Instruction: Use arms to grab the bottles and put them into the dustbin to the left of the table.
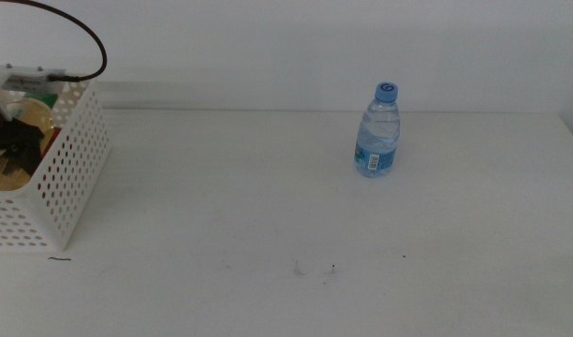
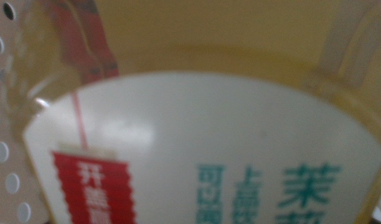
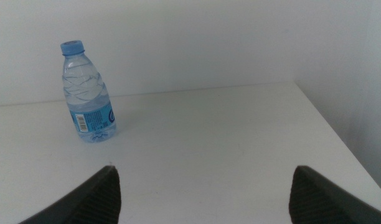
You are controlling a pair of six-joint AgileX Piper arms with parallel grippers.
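Observation:
The clear water bottle (image 1: 378,131) with a blue cap stands upright at the back middle of the table (image 1: 268,215); the right wrist view shows this water bottle (image 3: 88,93) well ahead of my right gripper (image 3: 206,193), which is open with nothing in it. My left gripper (image 1: 10,140) hangs down inside the white perforated dustbin (image 1: 66,178) at the left. The yellow tea bottle (image 2: 197,155) fills the left wrist view, very close, with green and red print on white. Part of the red can (image 2: 78,31) lies behind it, beside the dustbin wall (image 2: 0,93).
A black cable (image 1: 80,28) arcs over the dustbin. The table's right edge (image 3: 340,137) runs close by the right gripper. A few dark specks (image 1: 315,270) mark the tabletop near the front.

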